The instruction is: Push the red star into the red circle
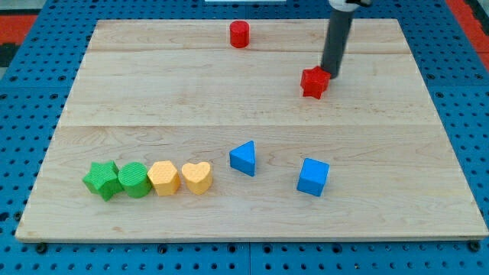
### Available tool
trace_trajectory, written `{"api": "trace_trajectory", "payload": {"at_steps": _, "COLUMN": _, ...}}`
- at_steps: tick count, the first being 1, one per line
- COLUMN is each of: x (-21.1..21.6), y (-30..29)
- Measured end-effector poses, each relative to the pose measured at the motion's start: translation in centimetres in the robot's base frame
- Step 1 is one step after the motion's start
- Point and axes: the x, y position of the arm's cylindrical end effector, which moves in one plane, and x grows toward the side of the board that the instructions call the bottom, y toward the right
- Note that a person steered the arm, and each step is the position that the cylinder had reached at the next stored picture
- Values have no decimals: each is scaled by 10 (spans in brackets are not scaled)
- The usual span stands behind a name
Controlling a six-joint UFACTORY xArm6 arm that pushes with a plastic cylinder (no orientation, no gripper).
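My rod (337, 42) is a straight, round, dark grey-to-black stick, plain, smooth surface with a faint sheen. Up top it enters a wider pale grey or white collar (348, 4), cut off by the frame. My tip (330, 74) is blunt and dark.

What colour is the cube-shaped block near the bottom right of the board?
Blue. The cube shows clearly in the camera view, right of the blue triangle.

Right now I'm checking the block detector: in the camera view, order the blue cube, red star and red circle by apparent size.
1. blue cube, largest, though nearest the camera.
2. red star.
3. red circle, only slightly smaller and farthest away, so this is unsure.
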Motion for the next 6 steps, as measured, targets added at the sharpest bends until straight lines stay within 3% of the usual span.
{"api": "trace_trajectory", "payload": {"at_steps": 1, "x": 42, "y": -13}}
{"api": "trace_trajectory", "payload": {"at_steps": 3, "x": -80, "y": -123}}
{"api": "trace_trajectory", "payload": {"at_steps": 5, "x": -33, "y": -114}}
{"api": "trace_trajectory", "payload": {"at_steps": 6, "x": -71, "y": -70}}
